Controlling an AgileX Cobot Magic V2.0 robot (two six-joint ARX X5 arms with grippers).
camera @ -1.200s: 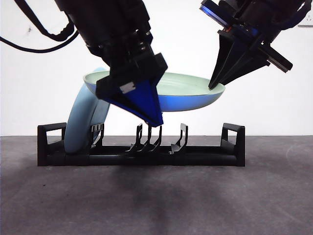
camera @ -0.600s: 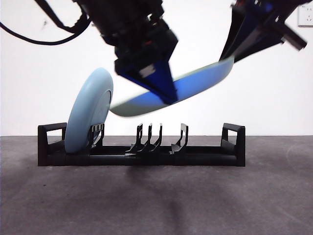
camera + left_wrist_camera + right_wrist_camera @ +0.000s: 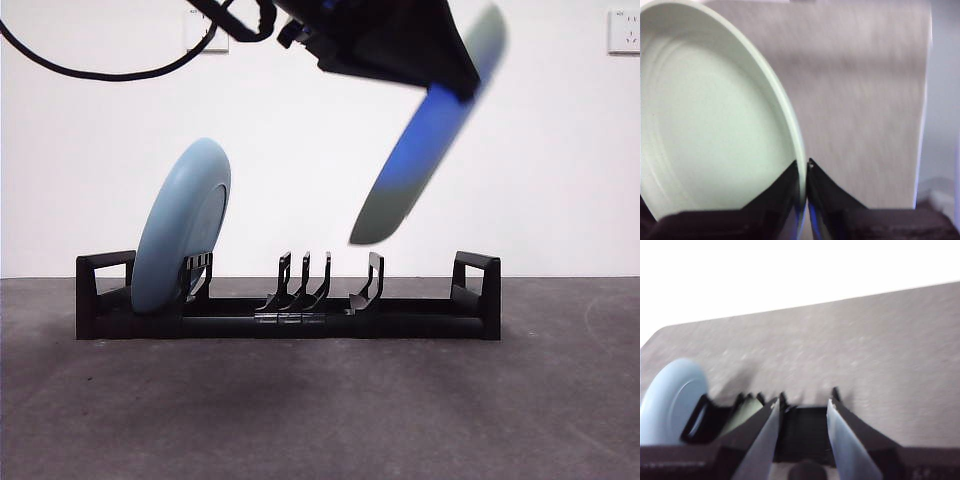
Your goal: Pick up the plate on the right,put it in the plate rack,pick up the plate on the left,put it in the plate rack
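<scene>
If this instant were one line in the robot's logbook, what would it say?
blue plate: standing in rack | green plate: tilted in air above rack | left gripper: shut on green plate's rim | right gripper: open, empty

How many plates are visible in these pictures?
2. The pale blue round plate stands upright at one end of the long black plastic rack. The pale green round plate is tilted above the rack, gripped at its rim by the left hand.

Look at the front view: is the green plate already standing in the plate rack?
No: the green plate hangs tilted in the air above the plate rack, gripped at its rim by the left tool.
</scene>
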